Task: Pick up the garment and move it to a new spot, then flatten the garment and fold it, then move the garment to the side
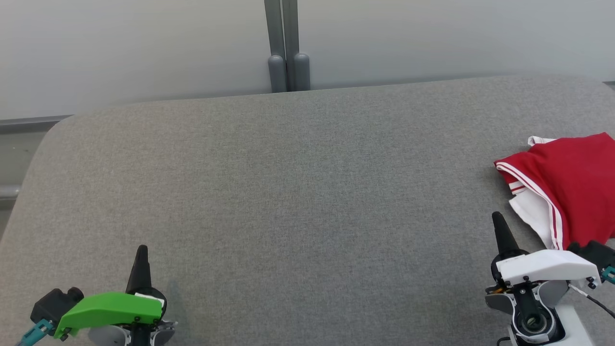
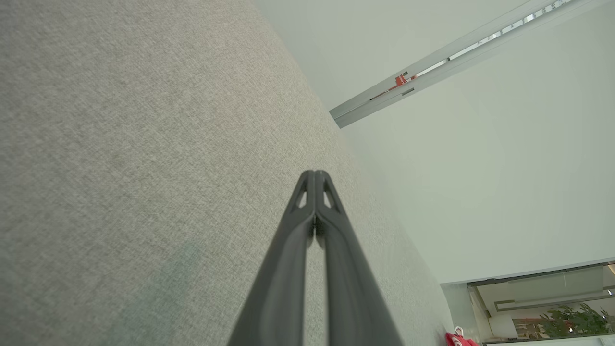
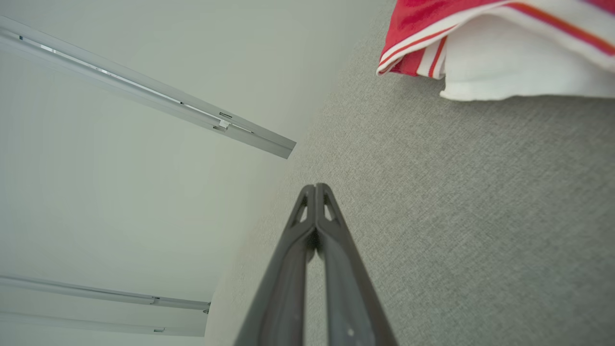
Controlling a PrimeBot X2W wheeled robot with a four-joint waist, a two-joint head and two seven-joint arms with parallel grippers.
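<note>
A red garment [image 1: 571, 182] with white trim and stripes lies bunched at the far right of the grey fabric surface [image 1: 298, 202]; its edge shows at the top of the right wrist view as the garment [image 3: 485, 43]. My right gripper [image 1: 498, 222] is shut and empty, just left of and nearer than the garment, apart from it; its fingertips [image 3: 314, 188] meet over bare fabric. At the lower left my left gripper [image 1: 142, 252] is also shut with nothing in it, its fingertips [image 2: 314, 175] pressed together above the surface. A sliver of the garment [image 2: 459, 339] shows far off in the left wrist view.
The grey surface has rounded far corners and ends at a pale wall with a grey vertical post [image 1: 287, 45] behind it. A wide stretch of bare fabric lies between the two grippers.
</note>
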